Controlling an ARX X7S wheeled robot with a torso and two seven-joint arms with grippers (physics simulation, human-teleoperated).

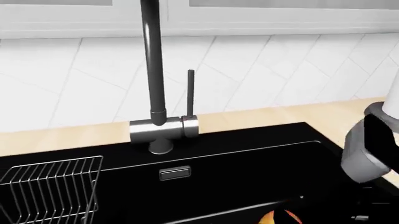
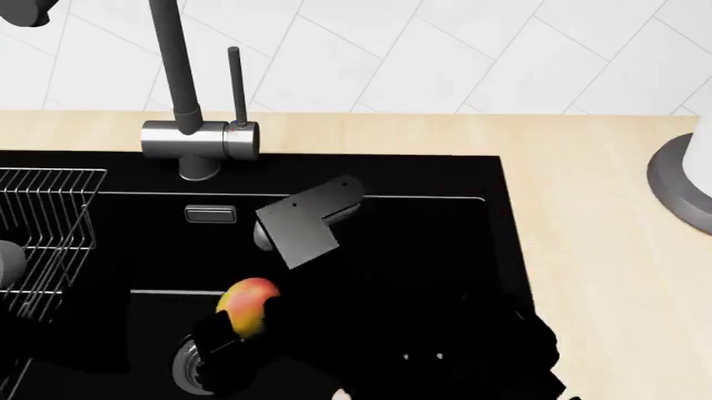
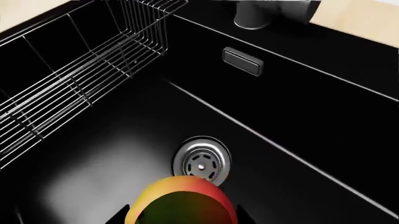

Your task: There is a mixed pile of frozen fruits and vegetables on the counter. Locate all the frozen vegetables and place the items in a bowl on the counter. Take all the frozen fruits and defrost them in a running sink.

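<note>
The step in hand is the fruit half of the task: the mango (image 3: 181, 201) is being carried down into the sink (image 2: 423, 250); in the right wrist view it sits directly between the jaws of the right gripper (image 3: 181, 215), whose dark fingers show at either flank of the fruit, so the jaws look clenched on the mango; the drain (image 3: 202, 161) lies just ahead of the jaws and below them, near the fruit but apart from it; in the head view the fruit hangs over the basin floor just beside the drain, not yet resting on it as far as I can judge.

The next move, in my judgement, calls for a short descent until the mango is on the black floor, then a release; after that the water must run, and the faucet (image 2: 183, 92) with its thin upright lever (image 2: 235, 83) stands at the far rim, well beyond the jaws; no water shows at present.

The left gripper is visible at the left edge of the head view; its state cannot be told; its wrist camera looks at the faucet and the wire rack (image 1: 53, 186).

The peach-like fruit, the vegetables and the bowl are out of sight.

No brand, label or legible writing appears anywhere; the overflow plate (image 3: 242, 60) on the basin wall is blank.
</note>
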